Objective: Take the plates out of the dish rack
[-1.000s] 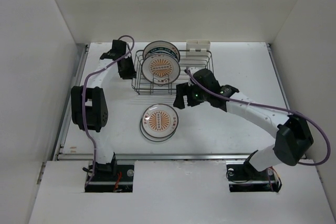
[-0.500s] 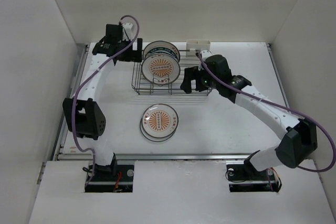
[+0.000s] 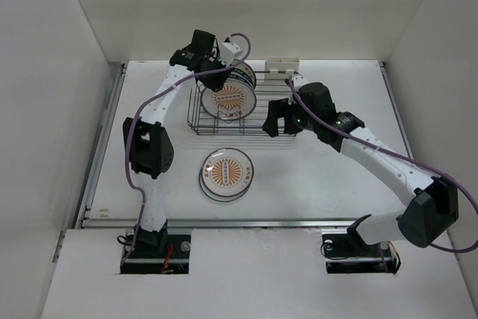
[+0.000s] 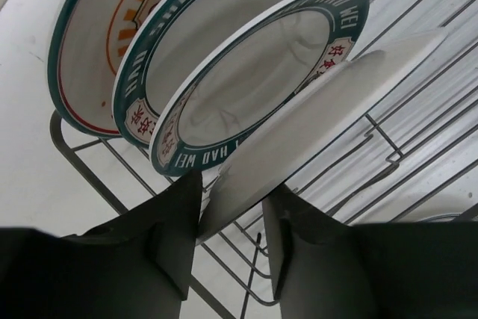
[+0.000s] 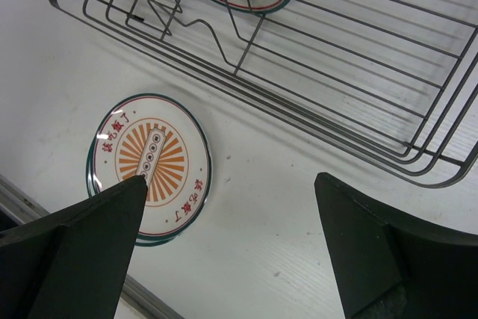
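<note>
The dish rack (image 3: 278, 102) stands at the back of the table with several plates (image 3: 228, 96) upright in its left half. My left gripper (image 3: 222, 72) reaches down over them from behind. In the left wrist view its fingers (image 4: 179, 222) straddle the rim of the nearest plate (image 4: 314, 110), whose white back faces me; the left gripper (image 4: 233, 184) is still closing on it. Behind it stand two teal-rimmed plates (image 4: 246, 72) and an orange sunburst one (image 4: 97, 35). My right gripper (image 3: 282, 119) hovers wide open and empty at the rack's front right, over the bare table (image 5: 230, 178).
A stack of sunburst plates (image 3: 226, 175) lies flat on the table in front of the rack, also in the right wrist view as the stack (image 5: 149, 166). A small white holder (image 3: 282, 65) is clipped to the rack's back edge. White walls enclose the table.
My left arm swung right from the rack's left side to above the plates, opened its jaws wide, and is now closing them on a plate's rim. My right gripper moved back and right, opening fully.
</note>
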Available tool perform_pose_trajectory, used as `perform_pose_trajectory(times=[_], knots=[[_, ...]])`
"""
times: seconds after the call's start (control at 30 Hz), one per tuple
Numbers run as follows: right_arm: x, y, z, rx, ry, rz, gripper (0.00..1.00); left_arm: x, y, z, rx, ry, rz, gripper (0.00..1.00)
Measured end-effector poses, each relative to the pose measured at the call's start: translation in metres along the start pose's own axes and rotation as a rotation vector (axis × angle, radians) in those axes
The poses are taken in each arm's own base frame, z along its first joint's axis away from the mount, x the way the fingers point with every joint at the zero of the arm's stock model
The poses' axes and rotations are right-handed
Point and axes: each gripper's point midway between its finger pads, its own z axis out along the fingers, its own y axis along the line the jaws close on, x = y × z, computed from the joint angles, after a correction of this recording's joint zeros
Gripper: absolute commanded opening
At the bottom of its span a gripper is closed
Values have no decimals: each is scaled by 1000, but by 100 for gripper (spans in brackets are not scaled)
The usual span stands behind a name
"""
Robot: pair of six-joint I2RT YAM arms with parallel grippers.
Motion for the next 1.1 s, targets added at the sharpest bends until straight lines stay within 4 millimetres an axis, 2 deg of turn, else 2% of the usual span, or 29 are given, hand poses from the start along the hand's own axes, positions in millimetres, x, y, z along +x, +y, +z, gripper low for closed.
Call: perform_pose_trajectory(times=[0.07,0.1,0.23,0.33,0.43,0.53,0.8,0.9,1.0,1.07,1.1], knots=[[4,-1,0,2,8,1,100,3,0,0,-2,12,4,28],[6,-2,0,4,14,2,100,4,1,0,-6,13,5,20],[12,-4,1,9,29,3,100,4,7,2,-26,9,72,3],[14,-5,2,10,33,4,100,5,7,4,-38,3,106,0],[18,-6,2,12,42,5,100,5,-2,-2,-38,-5,84,0],[19,-6,3,12,43,5,100,-3,-3,-20,-79,-35,71,0],[21,-6,3,14,47,9,100,-47,14,-103,-229,-224,7,0],[21,-7,3,15,47,14,100,-58,15,-119,-246,-263,-42,0],[20,-8,3,19,45,28,100,-60,20,-132,-265,-274,-139,0],[20,-8,3,21,44,36,100,-55,28,-142,-270,-276,-235,0],[20,-8,3,22,43,38,100,-47,44,-153,-297,-283,-298,0]])
